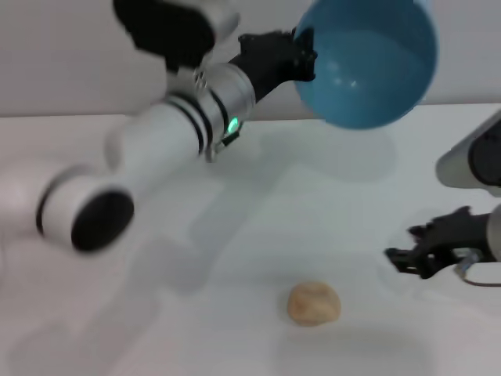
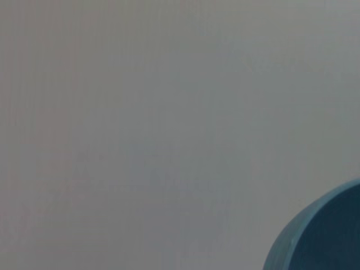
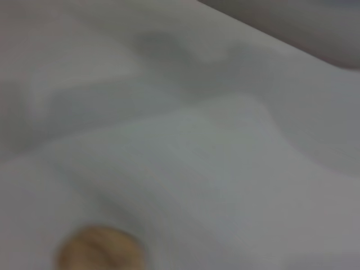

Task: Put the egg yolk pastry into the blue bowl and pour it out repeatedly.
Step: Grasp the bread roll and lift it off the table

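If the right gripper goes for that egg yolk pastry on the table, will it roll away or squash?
The egg yolk pastry is a rounded ball lying loose on the smooth white table, so a sideways nudge would probably roll it. Its matte, creased surface suggests decent grip but a soft crust, likely to dent under a hard squeeze. The right gripper, open nearby, should close gently.
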